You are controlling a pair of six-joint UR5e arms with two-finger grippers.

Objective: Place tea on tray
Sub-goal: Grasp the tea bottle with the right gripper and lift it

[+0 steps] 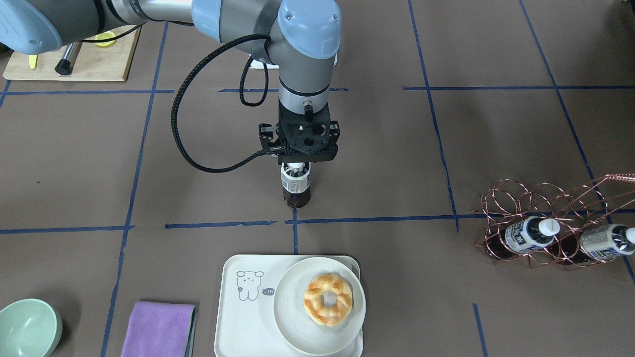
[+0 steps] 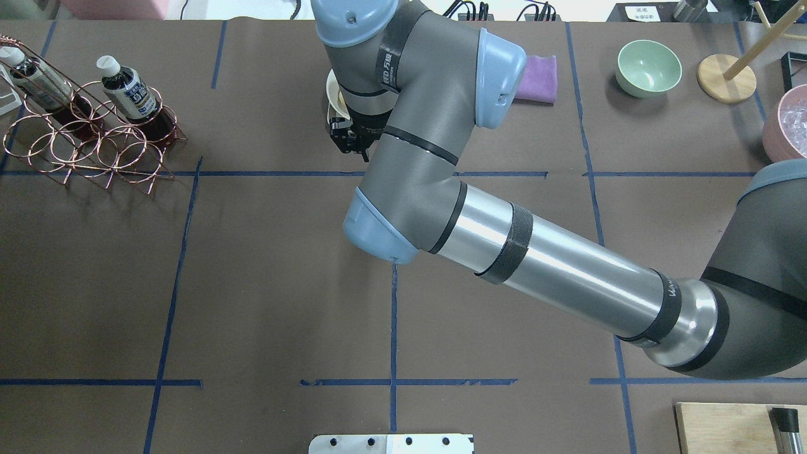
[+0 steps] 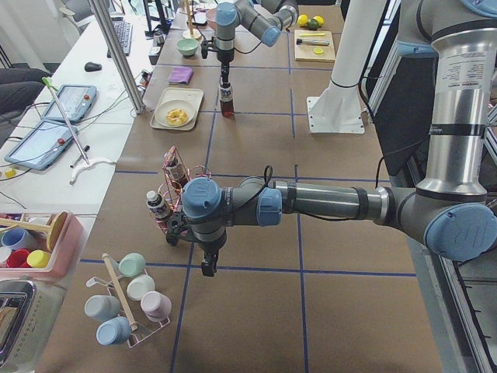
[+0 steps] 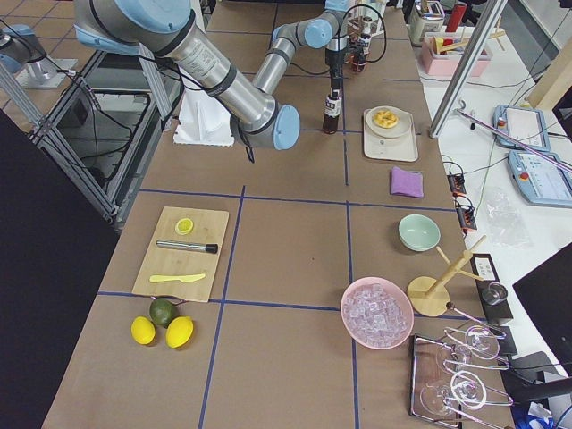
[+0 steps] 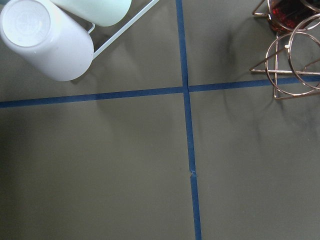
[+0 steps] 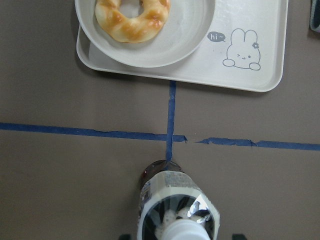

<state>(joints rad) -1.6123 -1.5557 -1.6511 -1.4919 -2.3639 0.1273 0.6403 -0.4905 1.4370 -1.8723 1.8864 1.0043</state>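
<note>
The tea (image 1: 296, 186) is a small bottle of dark liquid with a white cap. It stands upright on the brown table at the middle, and also shows in the right wrist view (image 6: 177, 210). My right gripper (image 1: 296, 165) points straight down over its cap. Its jaws stand spread on either side of the cap, so it looks open. The off-white tray (image 1: 243, 317) with the cartoon animal lies beyond a blue tape line from the bottle (image 6: 270, 60). My left gripper (image 3: 208, 268) hangs high over the table beside the copper rack. I cannot tell whether it is open or shut.
A round plate (image 1: 292, 332) with a ring-shaped pastry (image 1: 328, 299) fills half of the tray. A copper wire rack (image 1: 545, 218) holds two more bottles. A purple cloth (image 1: 158, 329) and a green bowl (image 1: 27, 329) lie beside the tray. A cutting board (image 1: 99, 64) is near the robot.
</note>
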